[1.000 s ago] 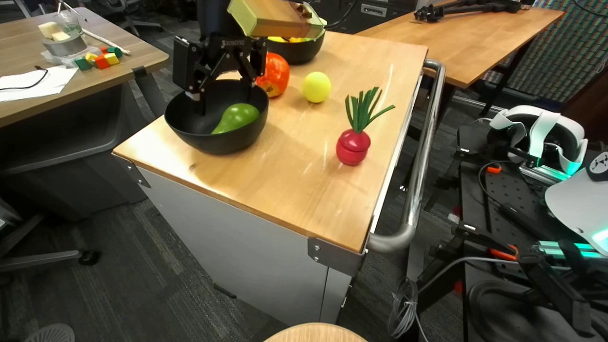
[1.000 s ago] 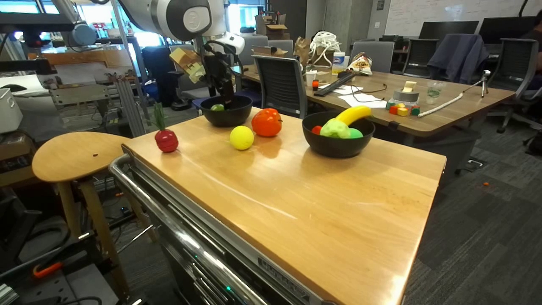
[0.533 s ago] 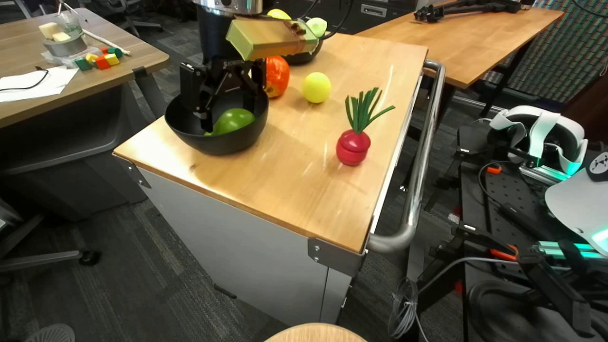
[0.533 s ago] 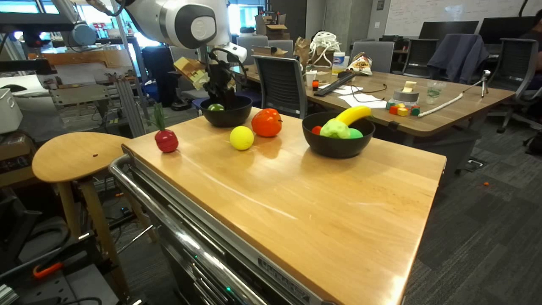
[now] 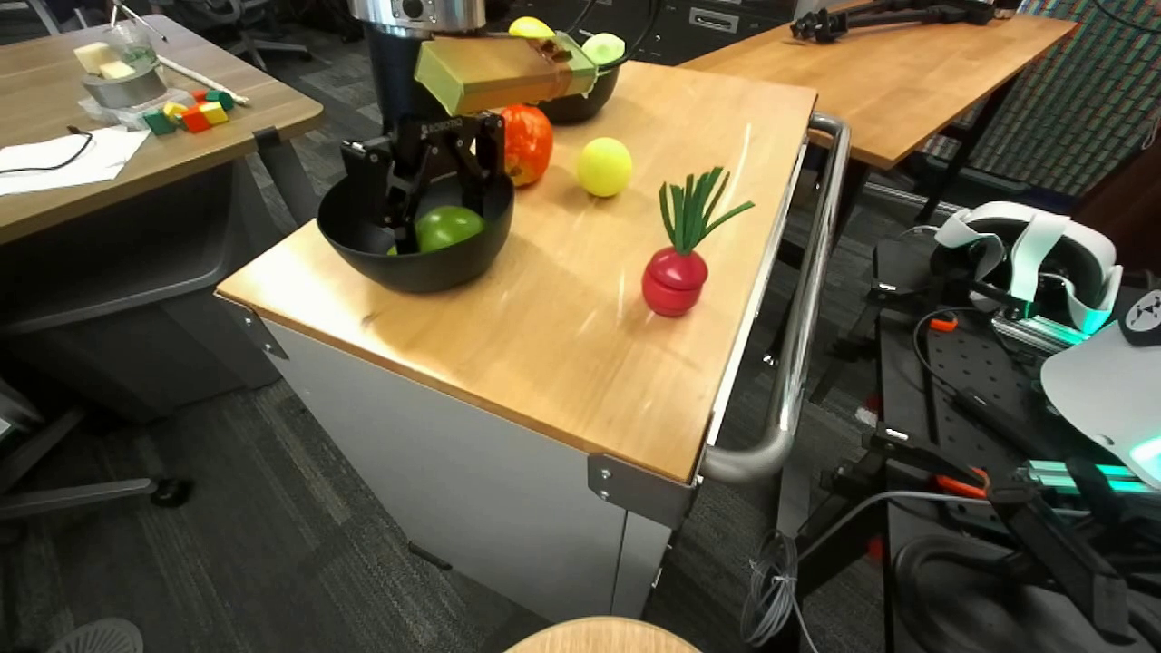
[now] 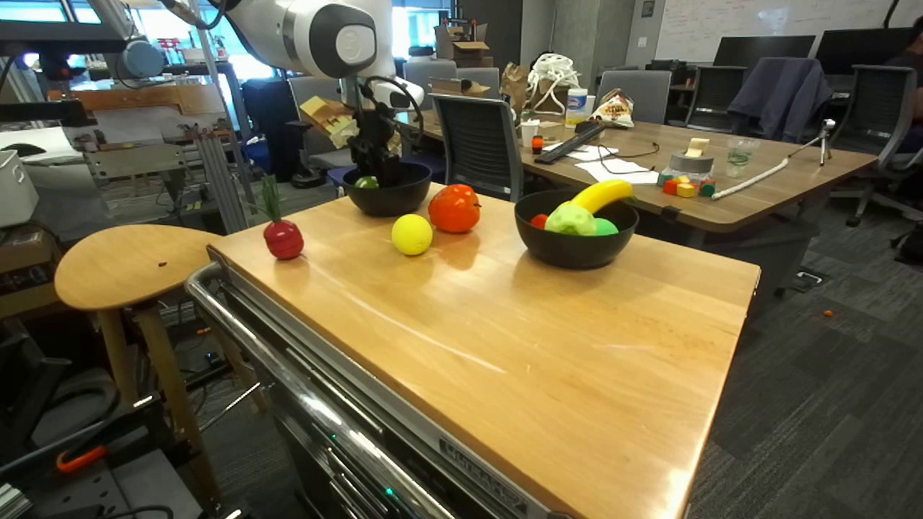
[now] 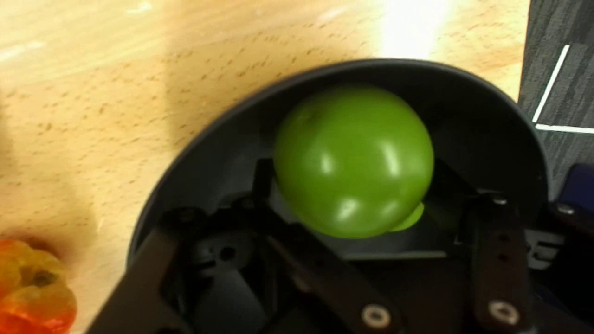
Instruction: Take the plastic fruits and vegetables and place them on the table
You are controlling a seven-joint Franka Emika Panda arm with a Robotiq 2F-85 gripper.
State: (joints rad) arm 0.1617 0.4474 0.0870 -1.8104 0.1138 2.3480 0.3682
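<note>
My gripper (image 7: 352, 178) straddles the green fruit (image 7: 357, 153), whether clamped I cannot see; probably light, slippery, best held mid-body.

glossy green fruit (image 7: 355, 160) in bowl (image 7: 487, 125); red radish (image 5: 675, 272) upright on table (image 5: 508, 349)

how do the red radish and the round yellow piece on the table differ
The red radish has long green leaves sticking up; the round yellow piece shows none. Leaves included, the red radish stands clearly taller than the round yellow piece. The red radish sits nearer the metal side bar, the round yellow piece farther in. Both have a rounded body and rest directly on the table.
</note>
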